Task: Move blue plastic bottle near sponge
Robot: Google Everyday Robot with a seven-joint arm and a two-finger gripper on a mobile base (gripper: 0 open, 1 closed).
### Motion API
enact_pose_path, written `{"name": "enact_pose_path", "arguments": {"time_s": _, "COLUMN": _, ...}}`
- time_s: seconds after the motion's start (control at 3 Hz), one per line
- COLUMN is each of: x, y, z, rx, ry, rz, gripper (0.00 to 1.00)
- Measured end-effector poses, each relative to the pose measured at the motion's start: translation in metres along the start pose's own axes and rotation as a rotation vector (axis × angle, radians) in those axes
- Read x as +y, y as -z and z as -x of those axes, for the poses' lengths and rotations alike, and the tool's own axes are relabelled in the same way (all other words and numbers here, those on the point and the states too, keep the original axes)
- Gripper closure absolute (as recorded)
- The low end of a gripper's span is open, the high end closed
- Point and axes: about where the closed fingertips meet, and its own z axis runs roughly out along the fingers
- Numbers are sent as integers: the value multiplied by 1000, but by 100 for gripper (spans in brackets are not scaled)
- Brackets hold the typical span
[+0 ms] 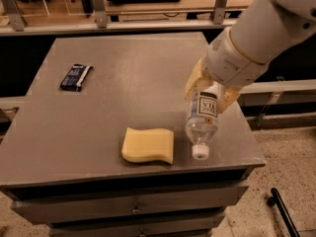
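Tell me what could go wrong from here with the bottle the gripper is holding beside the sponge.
1. The gripper holds the blue plastic bottle tilted, cap down, close to the front edge of the table. Released like this, it would likely tip over and could roll off.
2. The sponge lies just beside the cap; a toppling bottle might land on it or nudge it.

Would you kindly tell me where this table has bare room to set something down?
The table is bare across its middle and back, between the dark packet at left and the hand at right. The front-left corner beside the sponge is free too. Front right is crowded: the hand holds the blue plastic bottle, cap down, just right of the sponge.
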Motion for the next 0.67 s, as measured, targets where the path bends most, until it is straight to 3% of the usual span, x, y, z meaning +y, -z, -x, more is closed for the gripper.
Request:
{"name": "enact_pose_path", "arguments": {"time_s": 0.33, "x": -11, "y": -11, "z": 9, "rx": -31, "ry": 36, "rz": -22, "gripper": 100}}
{"name": "enact_pose_path", "arguments": {"time_s": 0.67, "x": -10, "y": -18, "z": 20, "rx": -41, "ry": 28, "rz": -27, "gripper": 100}}
